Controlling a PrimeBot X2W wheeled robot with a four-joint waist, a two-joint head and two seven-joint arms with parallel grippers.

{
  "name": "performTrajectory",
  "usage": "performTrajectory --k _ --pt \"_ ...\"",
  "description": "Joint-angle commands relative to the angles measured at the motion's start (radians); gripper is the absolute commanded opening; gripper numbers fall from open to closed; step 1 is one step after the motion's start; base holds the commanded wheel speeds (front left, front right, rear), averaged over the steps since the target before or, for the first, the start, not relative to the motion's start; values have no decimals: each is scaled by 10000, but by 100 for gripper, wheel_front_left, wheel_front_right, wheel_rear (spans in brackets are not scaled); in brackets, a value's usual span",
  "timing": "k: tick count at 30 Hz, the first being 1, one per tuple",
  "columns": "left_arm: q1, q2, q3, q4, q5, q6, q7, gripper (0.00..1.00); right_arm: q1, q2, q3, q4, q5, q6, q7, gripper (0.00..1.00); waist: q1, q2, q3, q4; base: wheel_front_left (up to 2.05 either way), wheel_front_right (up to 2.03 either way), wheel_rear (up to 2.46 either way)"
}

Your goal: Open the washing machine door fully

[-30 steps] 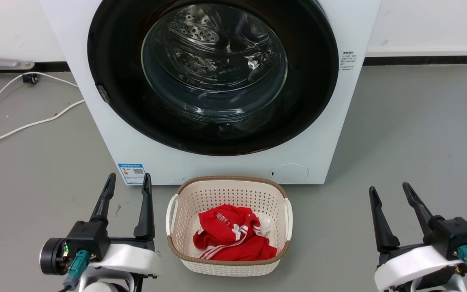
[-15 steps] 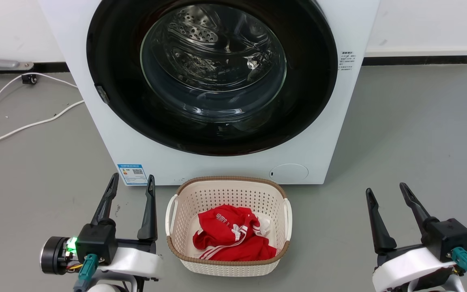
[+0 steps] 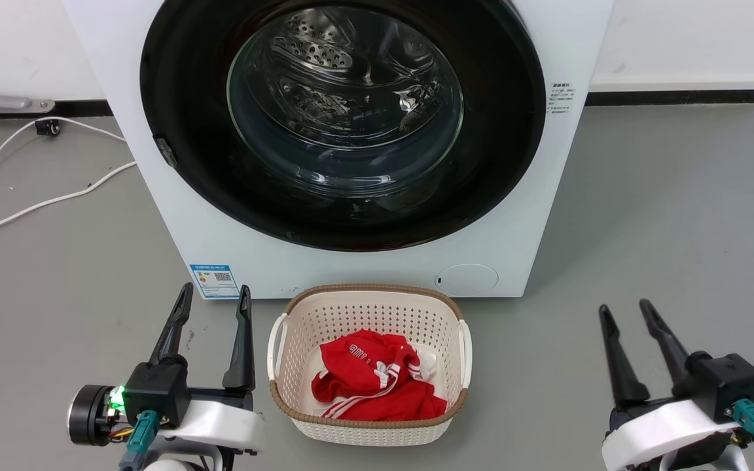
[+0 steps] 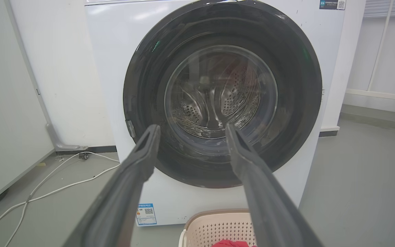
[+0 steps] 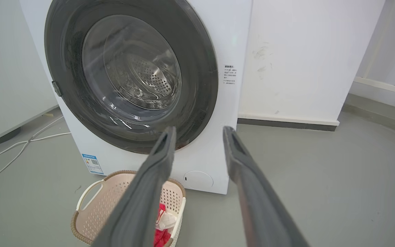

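The white washing machine (image 3: pixel 233 242) (image 4: pixel 115 65) (image 5: pixel 231 44) stands on the floor ahead of me. Its door (image 3: pixel 180 131) (image 4: pixel 300 85) (image 5: pixel 201 72), a glossy black disc with a clear glass bowl, lies flat against the front, closed; a small latch tab (image 3: pixel 166 152) sits on its left edge. My left gripper (image 3: pixel 215 294) (image 4: pixel 192 130) hovers open at the lower left, short of the machine, holding nothing. Over at the lower right, my right gripper (image 3: pixel 624 309) (image 5: pixel 197 132) is also open and empty, its fingers closer together.
A cream perforated basket (image 3: pixel 370 297) (image 5: pixel 87 192) with red clothing (image 3: pixel 374 379) sits on the floor right before the machine, between my grippers. White cables (image 3: pixel 43 199) trail over the grey floor at the left. A white wall runs behind.
The right gripper's fingers have drawn closer together. The left gripper has stayed still. The door has not moved.
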Motion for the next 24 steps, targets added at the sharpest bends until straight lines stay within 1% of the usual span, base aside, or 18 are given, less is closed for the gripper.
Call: performTrajectory --k 1,4,6,7,9,10,12,13,15,17,18,22,24 --pt "83 -30 37 19 24 -25 -49 100 3 35 -3 23 76 -3 7 0 0 -1 0 2 0 0 0" --pt "97 -36 52 22 37 -34 -49 100 -14 35 8 40 199 -3 -47 0 0 -1 -2 2 0 0 0" --pt "106 -43 61 30 42 -39 -49 100 -33 35 -11 45 579 -3 -144 0 0 -1 3 3 0 0 0" --pt "104 -47 57 34 41 -47 -49 100 -26 35 -25 74 1152 -3 -231 0 0 -1 2 13 0 0 0" --pt "92 -52 41 57 33 -76 -49 100 79 34 -43 248 3402 -3 -402 0 0 -1 -8 47 0 0 0" --pt "86 -54 48 69 27 -74 -49 100 52 29 -138 282 4083 -3 -578 0 0 -1 -12 62 0 0 0" --pt "75 -60 77 84 40 -69 -49 100 1 29 -208 439 6189 -3 -902 0 0 -1 -14 83 0 0 0" --pt "83 -60 95 90 44 -59 -49 100 -44 29 -234 475 6739 -2 -1045 0 0 -1 -15 82 0 0 0" --pt "116 -64 108 92 63 -43 -49 100 -184 27 -172 510 8510 -2 -1235 0 0 -1 -14 73 0 0 0" --pt "135 -72 113 79 69 -36 -49 100 -306 27 -73 437 9807 -2 -1333 0 0 -1 -6 67 0 0 0" --pt "139 -76 106 77 63 -33 -49 100 -401 27 -3 331 10850 -2 -1367 0 0 -1 2 72 0 0 0" --pt "105 -95 122 22 48 -8 -49 100 -736 15 -168 180 12592 -2 -1349 0 0 -1 86 42 0 0 0" --pt "52 -104 143 -10 -2 -4 -47 100 -1057 12 -400 272 12968 -2 -1185 0 0 -1 179 33 0 0 0"
